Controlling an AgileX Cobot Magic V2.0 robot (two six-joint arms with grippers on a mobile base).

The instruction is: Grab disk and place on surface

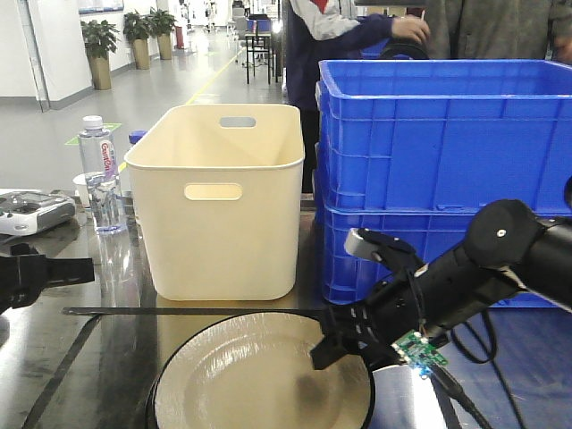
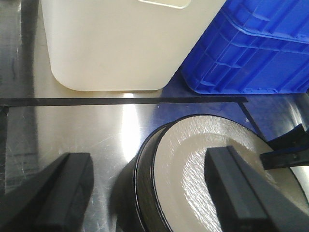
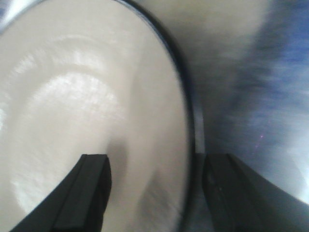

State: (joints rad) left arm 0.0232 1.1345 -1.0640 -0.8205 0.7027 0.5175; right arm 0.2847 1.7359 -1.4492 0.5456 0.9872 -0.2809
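The disk (image 1: 259, 375), a cream plate w/ a dark rim, sat at the near edge of the glossy metal counter (image 1: 116, 295), just on the near side of a black tape line (image 1: 179, 311). In the left wrist view it looked like the top of a short stack, dark rims showing under it, tho I couldn't count them.

The right hand (image 1: 332, 350) was down over the plate's right edge. From its own wrist cam, one finger (image 3: 89, 193) hung above the cream face & the other sat outside the rim over bare metal, so the jaws stood apart, straddling the rim w/ nothing gripped. Couldn't tell if either finger touched the plate; that view was blurred.

The left hand (image 2: 149, 193) was also spread wide, fingers well apart: the one on the right of the view over the plate, the other over bare counter beside the stack. Nothing in it either. In the front view only its dark arm showed at the left edge, high over the counter.

Behind the tape line stood a cream plastic bin (image 1: 223, 201) w/ handle slots, & just beside it on the right, stacked blue crates (image 1: 438, 152). A water bottle (image 1: 100, 174) stood left of the bin, w/ a grey controller (image 1: 31, 212) further left. Two ppl stood behind the crates.
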